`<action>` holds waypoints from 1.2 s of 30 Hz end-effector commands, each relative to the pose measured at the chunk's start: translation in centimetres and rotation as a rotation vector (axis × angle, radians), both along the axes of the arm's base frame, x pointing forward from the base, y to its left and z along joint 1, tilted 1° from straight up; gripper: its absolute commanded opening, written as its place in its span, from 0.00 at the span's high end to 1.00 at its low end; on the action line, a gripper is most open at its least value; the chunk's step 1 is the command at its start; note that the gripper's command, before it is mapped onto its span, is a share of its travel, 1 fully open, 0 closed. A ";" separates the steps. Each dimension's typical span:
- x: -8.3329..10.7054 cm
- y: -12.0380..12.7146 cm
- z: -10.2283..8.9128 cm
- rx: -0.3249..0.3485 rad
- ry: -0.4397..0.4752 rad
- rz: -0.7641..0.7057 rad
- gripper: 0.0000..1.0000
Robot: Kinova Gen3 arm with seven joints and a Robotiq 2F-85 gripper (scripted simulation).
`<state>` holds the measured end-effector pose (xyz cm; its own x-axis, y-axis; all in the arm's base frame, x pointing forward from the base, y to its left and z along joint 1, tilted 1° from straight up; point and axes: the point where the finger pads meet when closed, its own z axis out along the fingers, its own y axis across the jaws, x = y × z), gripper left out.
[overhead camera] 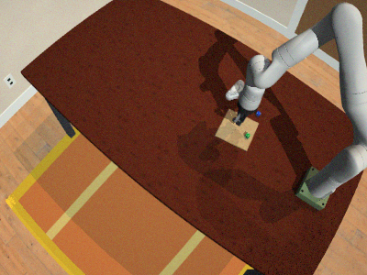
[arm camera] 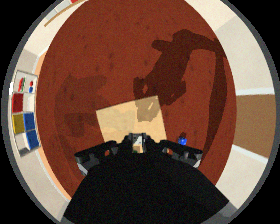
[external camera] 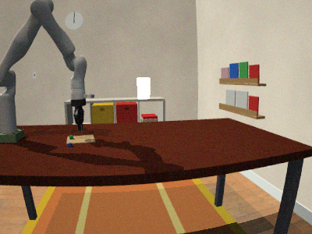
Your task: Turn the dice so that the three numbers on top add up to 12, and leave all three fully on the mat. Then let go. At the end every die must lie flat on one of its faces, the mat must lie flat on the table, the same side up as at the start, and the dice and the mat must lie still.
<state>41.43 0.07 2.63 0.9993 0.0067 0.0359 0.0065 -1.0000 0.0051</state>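
Matte grey arm of rounded tubular links, bolted to a square green base plate (overhead camera: 304, 193) at the near corner of a dark reddish-brown table (overhead camera: 138, 73) with a faintly mottled top and curved edges. Black gripper (overhead camera: 239, 118) pointing straight down above the far part of a thin, flat, pale tan square mat (overhead camera: 231, 135), fingers drawn nearly together and clamped on a small object, most likely the third die, too hidden between the pads to name its colour or top face. Small green die (overhead camera: 247, 136), a tiny cube, resting on the mat toward its right edge. Small blue die (overhead camera: 259, 114) off the mat, on the bare tabletop just beside its far right corner. Mat flat on the wood, edges slanted against the table's sides. Behind, a white shelf unit (external camera: 156, 99) carrying yellow and red boxes, and two wooden wall ledges (external camera: 242, 83) with upright coloured blocks.
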 end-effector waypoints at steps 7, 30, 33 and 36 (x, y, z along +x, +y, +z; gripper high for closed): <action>-0.4 0.7 -2.8 0.007 0.019 0.011 0.89; -0.4 0.7 -3.3 0.007 0.019 0.011 0.89; -0.4 0.7 -3.3 0.007 0.019 0.011 0.89; -0.4 0.7 -3.3 0.007 0.019 0.011 0.89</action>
